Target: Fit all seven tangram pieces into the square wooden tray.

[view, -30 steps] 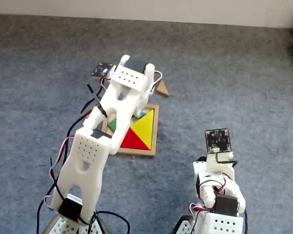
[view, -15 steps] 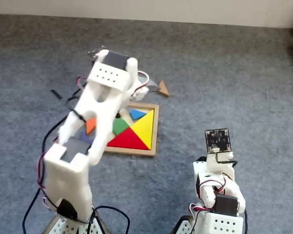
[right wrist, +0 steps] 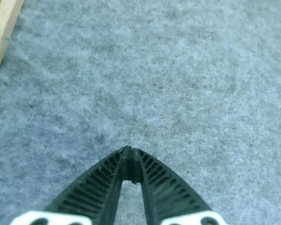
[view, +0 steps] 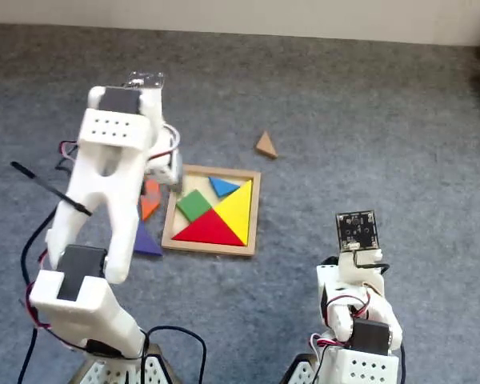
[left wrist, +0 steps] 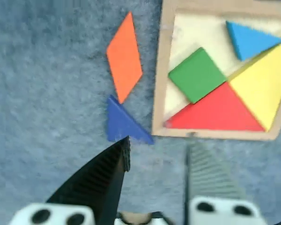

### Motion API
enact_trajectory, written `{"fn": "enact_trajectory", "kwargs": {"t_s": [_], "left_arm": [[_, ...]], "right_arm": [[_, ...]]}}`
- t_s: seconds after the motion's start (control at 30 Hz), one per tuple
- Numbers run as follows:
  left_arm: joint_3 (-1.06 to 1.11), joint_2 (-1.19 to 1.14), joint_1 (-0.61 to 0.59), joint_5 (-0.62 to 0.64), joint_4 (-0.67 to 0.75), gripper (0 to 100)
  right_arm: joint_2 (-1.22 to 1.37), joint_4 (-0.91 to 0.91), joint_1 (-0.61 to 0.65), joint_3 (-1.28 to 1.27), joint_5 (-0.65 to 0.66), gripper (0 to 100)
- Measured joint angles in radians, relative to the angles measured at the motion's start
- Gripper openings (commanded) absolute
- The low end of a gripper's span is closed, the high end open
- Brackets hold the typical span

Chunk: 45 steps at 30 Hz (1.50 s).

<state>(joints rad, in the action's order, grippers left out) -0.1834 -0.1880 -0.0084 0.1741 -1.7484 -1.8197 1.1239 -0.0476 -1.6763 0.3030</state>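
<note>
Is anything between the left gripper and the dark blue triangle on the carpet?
Nothing visible. The open left gripper hangs right at the edge of the dark blue triangle, one fingertip beside it; the orange parallelogram lies beyond.

We see the desk (view: 400,112) with a grey, carpet-like surface. Along its far edge we see a pale strip (view: 304,18) running across the whole width.

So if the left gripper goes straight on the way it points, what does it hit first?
The left gripper, open, would likely meet the dark blue triangle piece with its black finger, then the square wooden tray's frame. Its height above them is unclear.
</note>
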Motion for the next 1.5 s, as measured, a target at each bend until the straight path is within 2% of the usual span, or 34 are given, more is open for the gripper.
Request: {"fn": "enact_trajectory", "kwargs": {"t_s": [0.2, 0.3, 0.4, 0.63, 0.73, 1.0, 1.2, 1.5], "left_arm": [[0.081, 0.002, -0.063, -0.261, 0.029, 1], [0.163, 0.002, -0.06, -0.384, 0.1, 1], [0.247, 0.002, -0.048, -0.453, 0.184, 1], [0.35, 0.002, 0.051, -0.474, 0.324, 19], [0.376, 0.002, 0.069, -0.474, 0.379, 24], [0.465, 0.002, 0.066, -0.474, 0.539, 25], [0.456, -0.055, 0.064, -0.477, 0.548, 25], [0.281, -0.193, 0.064, -0.482, 0.545, 25]], "right_arm": [[0.0, 0.0, 0.0, 0.0, 0.0, 0.5], [0.0, 0.0, 0.0, 0.0, 0.0, 0.5], [0.0, 0.0, 0.0, 0.0, 0.0, 0.5], [0.0, 0.0, 0.0, 0.0, 0.0, 0.5], [0.0, 0.0, 0.0, 0.0, 0.0, 0.5], [0.0, 0.0, 0.0, 0.0, 0.0, 0.5], [0.0, 0.0, 0.0, 0.0, 0.0, 0.5], [0.0, 0.0, 0.0, 0.0, 0.0, 0.5]]}}
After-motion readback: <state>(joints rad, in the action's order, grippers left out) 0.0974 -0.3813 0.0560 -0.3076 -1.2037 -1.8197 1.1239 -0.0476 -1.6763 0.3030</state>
